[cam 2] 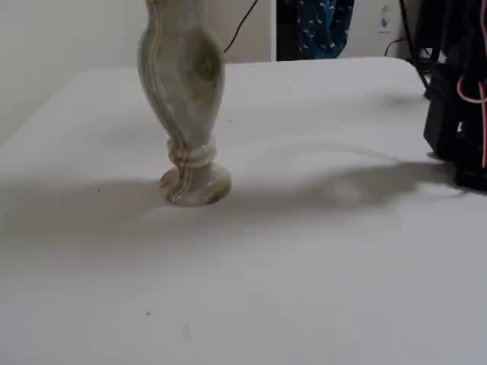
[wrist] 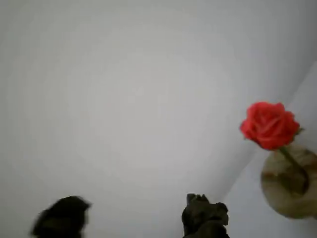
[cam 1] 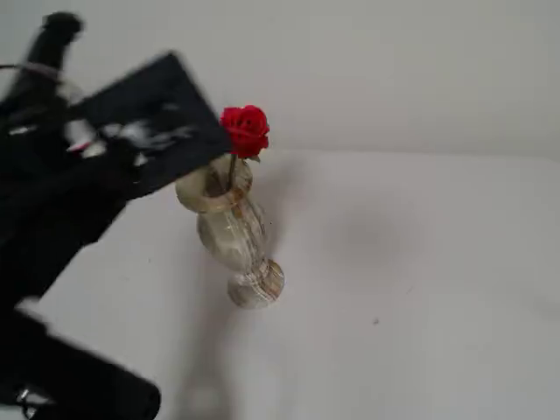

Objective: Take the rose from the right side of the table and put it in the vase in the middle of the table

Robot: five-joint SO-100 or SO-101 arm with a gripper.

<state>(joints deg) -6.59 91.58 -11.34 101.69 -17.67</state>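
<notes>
rose (cam 1: 244, 129) stands in vase (cam 1: 229, 229) (stem through rim) | gripper (wrist: 133, 215) released, empty, at vase's 9 o'clock in wrist view | table (cam 2: 327, 258)

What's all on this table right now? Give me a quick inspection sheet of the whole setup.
Surface: white table, bare apart from the vase.
Job's things: rose standing in the vase, stem down its mouth; vase upright.
Clutter: nothing seen.
Gripper: gripper in the wrist view is apart from the rose, fingers spread, holding nothing.
Cables: red and white wires on the arm; a dark cable behind the table.
Surroundings: plain pale wall; blue patterned cloth behind the table.
</notes>
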